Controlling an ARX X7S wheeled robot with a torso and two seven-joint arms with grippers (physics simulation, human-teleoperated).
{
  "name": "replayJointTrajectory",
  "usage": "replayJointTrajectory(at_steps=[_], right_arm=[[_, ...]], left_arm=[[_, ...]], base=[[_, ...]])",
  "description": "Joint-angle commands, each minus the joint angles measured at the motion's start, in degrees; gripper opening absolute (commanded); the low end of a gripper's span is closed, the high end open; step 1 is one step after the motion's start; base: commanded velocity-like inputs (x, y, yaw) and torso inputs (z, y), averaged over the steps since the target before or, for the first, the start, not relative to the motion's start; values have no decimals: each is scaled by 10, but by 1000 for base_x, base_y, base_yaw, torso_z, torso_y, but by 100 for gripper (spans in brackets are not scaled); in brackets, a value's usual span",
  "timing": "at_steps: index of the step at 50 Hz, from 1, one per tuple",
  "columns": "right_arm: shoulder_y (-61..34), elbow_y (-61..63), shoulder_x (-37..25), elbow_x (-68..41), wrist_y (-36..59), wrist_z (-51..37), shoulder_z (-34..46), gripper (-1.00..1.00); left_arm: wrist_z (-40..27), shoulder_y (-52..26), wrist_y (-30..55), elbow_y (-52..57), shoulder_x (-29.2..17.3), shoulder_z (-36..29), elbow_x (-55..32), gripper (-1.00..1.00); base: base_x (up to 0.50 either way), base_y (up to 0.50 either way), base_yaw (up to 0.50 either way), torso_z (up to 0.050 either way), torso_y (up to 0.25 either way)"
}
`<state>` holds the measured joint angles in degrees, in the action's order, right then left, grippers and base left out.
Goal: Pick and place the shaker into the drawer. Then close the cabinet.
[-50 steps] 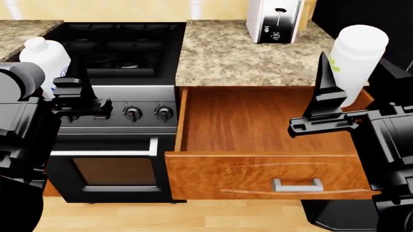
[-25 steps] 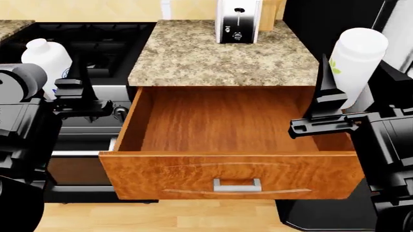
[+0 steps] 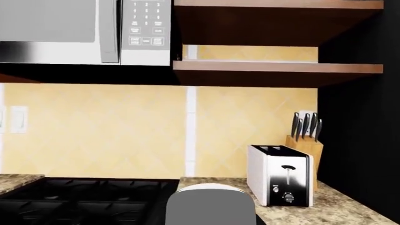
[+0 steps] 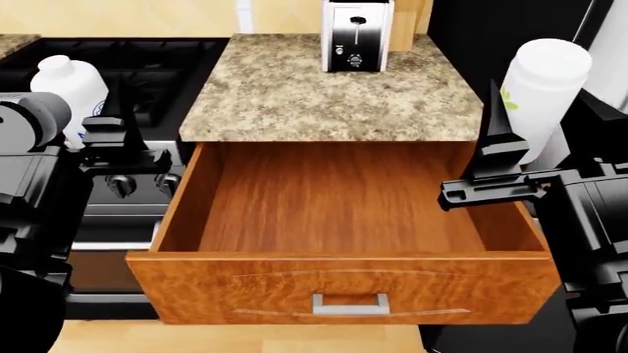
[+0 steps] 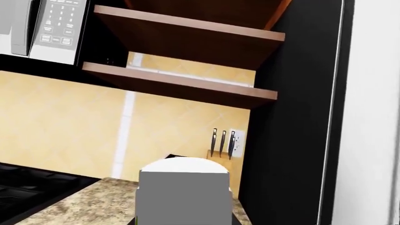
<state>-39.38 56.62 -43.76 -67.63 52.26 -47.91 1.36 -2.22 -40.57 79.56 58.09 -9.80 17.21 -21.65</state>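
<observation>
Both claws hold white containers: left claw (image 4: pixel 123 140), right claw (image 4: pixel 501 158), above open drawer (image 4: pixel 343 198).

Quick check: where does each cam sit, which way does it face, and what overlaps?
Head view: on the head, looking down into the open drawer; both hands, left and right, show.
Left wrist view: on the left arm, facing the backsplash, microwave and toaster; no arm visible.
Right wrist view: on the right arm, facing shelves and knife block.
Shared: toaster, knife block, granite counter.
</observation>
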Motion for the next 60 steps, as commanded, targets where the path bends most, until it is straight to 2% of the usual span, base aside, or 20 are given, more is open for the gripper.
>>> replayJointTrajectory(at_steps=[1,26,51,60], right_arm=[[-6,2,-3,9,-1,-1,0,-100],[2,-1,-5,16,-19,2,6,-100],[5,0,-11,18,-29,2,16,-100],[4,-2,-12,20,-33,1,19,-100]], left_arm=[[-11,2,-7,-4,-5,2,-13,-100],[-28,2,-14,-14,-11,0,-31,-100],[-40,13,-27,-19,-18,3,-47,-100],[-45,14,-30,-23,-21,1,-52,-100]], base=[[269,-55,0,0,0],[267,-104,0,0,1],[88,0,0,0,1],[277,-1,0,0,0]])
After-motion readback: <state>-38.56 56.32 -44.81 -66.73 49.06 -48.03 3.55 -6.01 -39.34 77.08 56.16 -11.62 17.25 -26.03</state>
